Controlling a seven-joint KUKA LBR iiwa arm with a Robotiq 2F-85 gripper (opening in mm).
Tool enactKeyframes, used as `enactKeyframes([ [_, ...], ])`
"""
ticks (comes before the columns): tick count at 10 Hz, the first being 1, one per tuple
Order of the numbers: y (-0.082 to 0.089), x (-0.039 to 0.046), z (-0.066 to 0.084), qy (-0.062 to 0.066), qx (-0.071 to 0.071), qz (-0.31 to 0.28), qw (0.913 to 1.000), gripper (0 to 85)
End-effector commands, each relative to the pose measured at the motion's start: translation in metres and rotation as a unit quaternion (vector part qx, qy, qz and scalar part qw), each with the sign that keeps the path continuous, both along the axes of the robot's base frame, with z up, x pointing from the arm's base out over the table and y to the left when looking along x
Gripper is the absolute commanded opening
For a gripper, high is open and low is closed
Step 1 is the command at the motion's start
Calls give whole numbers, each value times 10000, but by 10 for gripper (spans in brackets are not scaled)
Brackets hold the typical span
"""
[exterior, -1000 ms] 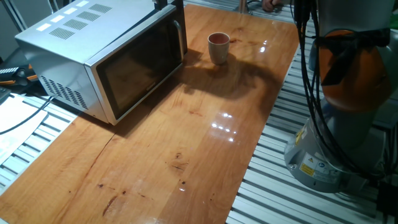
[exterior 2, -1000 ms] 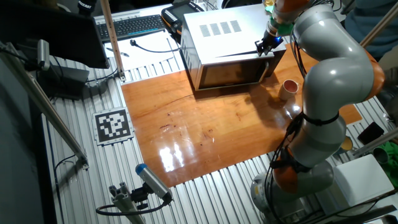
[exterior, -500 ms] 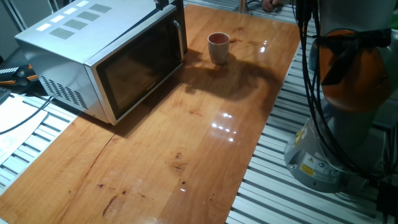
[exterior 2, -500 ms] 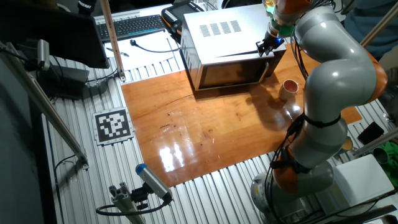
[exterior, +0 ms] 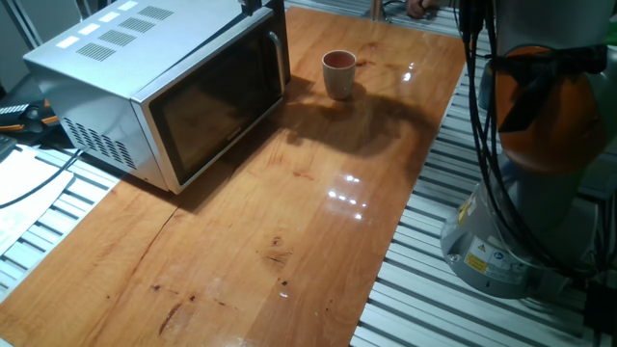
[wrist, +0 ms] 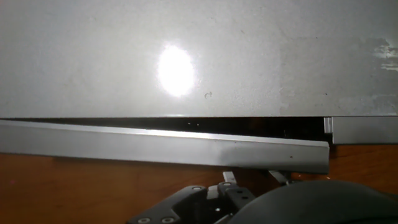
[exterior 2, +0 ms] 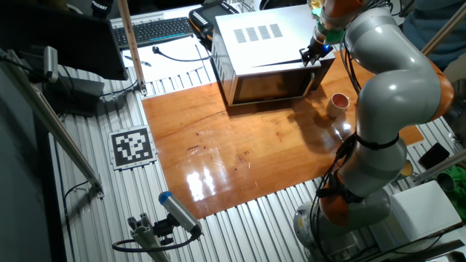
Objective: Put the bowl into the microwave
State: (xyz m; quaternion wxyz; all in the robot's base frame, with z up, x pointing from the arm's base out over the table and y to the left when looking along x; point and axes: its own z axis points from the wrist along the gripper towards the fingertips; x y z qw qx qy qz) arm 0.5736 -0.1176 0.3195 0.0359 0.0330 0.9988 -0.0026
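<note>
The microwave (exterior: 164, 92) lies at the table's left end, its dark glass door facing the table's middle. My gripper (exterior 2: 313, 57) is at the door's upper corner on the handle (exterior: 280, 58) side; only a dark tip of it (exterior: 253, 6) shows in one fixed view. In the hand view the door's top edge (wrist: 161, 146) stands a crack away from the microwave's top (wrist: 186, 56), wider toward the right. Whether the fingers hold the handle is hidden. The bowl (exterior: 338, 72), cream outside and reddish inside, stands upright to the right of the door, also (exterior 2: 339, 104).
The arm's grey links (exterior 2: 393, 80) arch over the table's right side above its base (exterior: 501, 241). A keyboard (exterior 2: 156, 30) and cables lie beyond the microwave. A tag marker (exterior 2: 132, 145) sits on the metal slats beside the wooden table (exterior: 289, 222).
</note>
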Motion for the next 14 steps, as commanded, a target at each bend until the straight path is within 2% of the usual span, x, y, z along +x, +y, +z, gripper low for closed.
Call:
enactKeyframes([
  [1,-1,-1,0,2,7,-94,10000,340],
  [2,-1,-1,0,47,5,-194,9998,170],
  [6,-1,-1,0,149,109,-301,9994,170],
  [7,-1,-1,0,142,115,-270,9995,340],
  [10,-1,-1,0,49,110,-155,9998,340],
  [12,-14,104,-40,50,143,-79,9999,340],
  [14,-62,228,-102,79,279,76,9996,340],
])
